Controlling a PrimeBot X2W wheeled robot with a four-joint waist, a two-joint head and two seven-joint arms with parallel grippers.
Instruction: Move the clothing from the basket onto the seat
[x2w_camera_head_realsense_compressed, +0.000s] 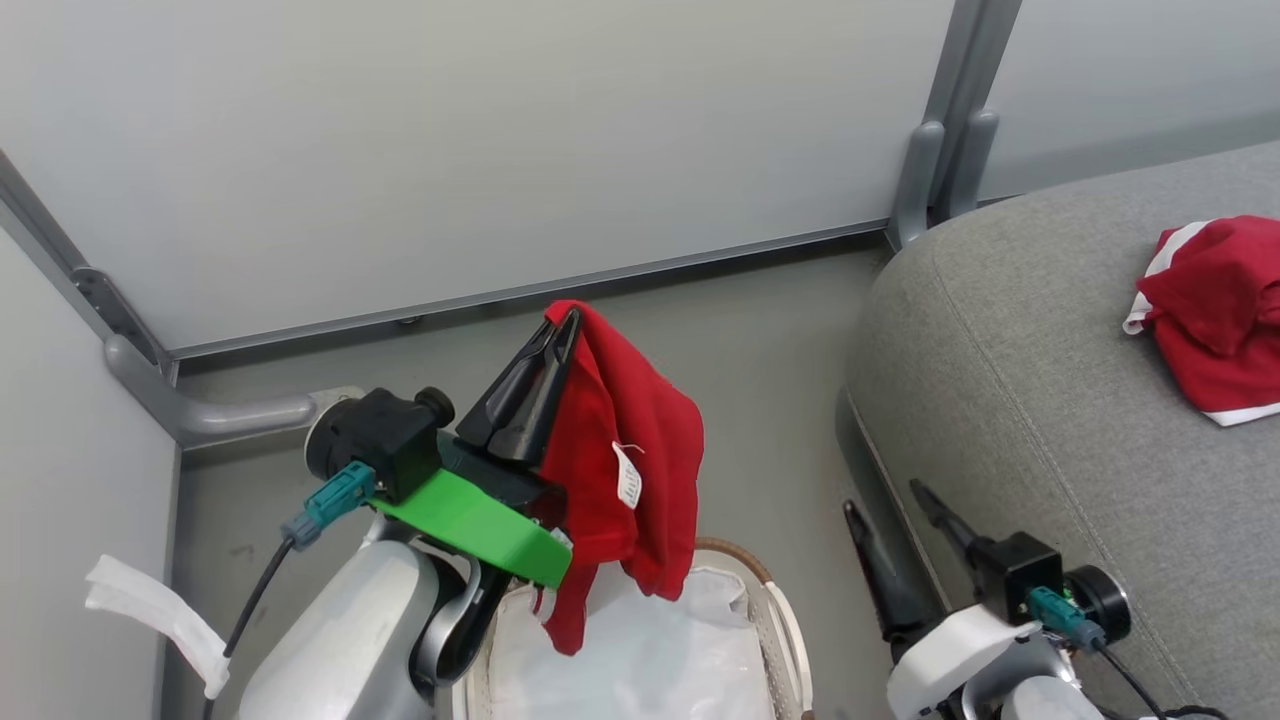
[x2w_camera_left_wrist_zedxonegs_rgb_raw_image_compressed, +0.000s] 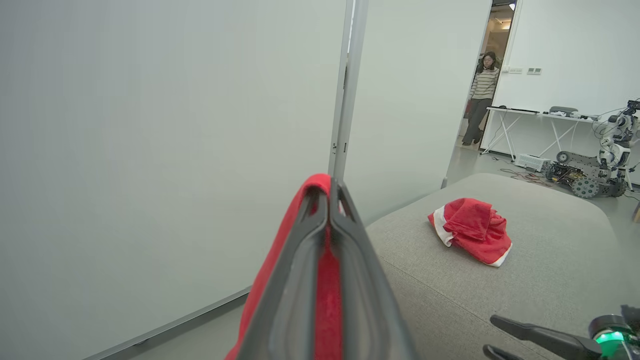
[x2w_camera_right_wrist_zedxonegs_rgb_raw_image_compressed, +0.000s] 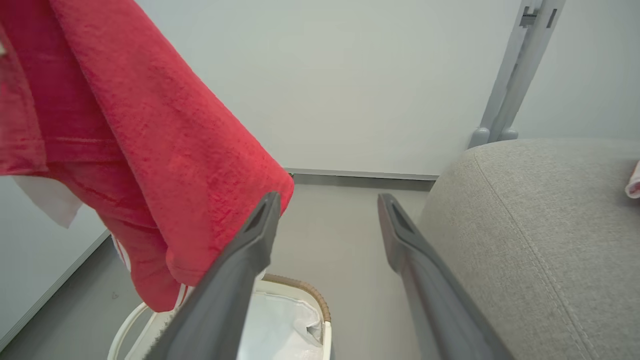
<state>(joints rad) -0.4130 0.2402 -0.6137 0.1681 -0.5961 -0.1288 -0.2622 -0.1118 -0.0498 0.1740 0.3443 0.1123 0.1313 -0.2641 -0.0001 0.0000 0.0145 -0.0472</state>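
Left gripper is clamping the soft, likely light jersey by a fold above the basket; right gripper is hovering beside it, fingers apart.

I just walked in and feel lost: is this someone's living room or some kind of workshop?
Most likely a robotics lab with a mock living corner, not a home. The grey seat stands beside bare white partition panels, and beyond it are a worktable and another wheeled robot on the floor.

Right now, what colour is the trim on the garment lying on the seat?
White, edging the red garment on the seat; clearest in the left wrist view.
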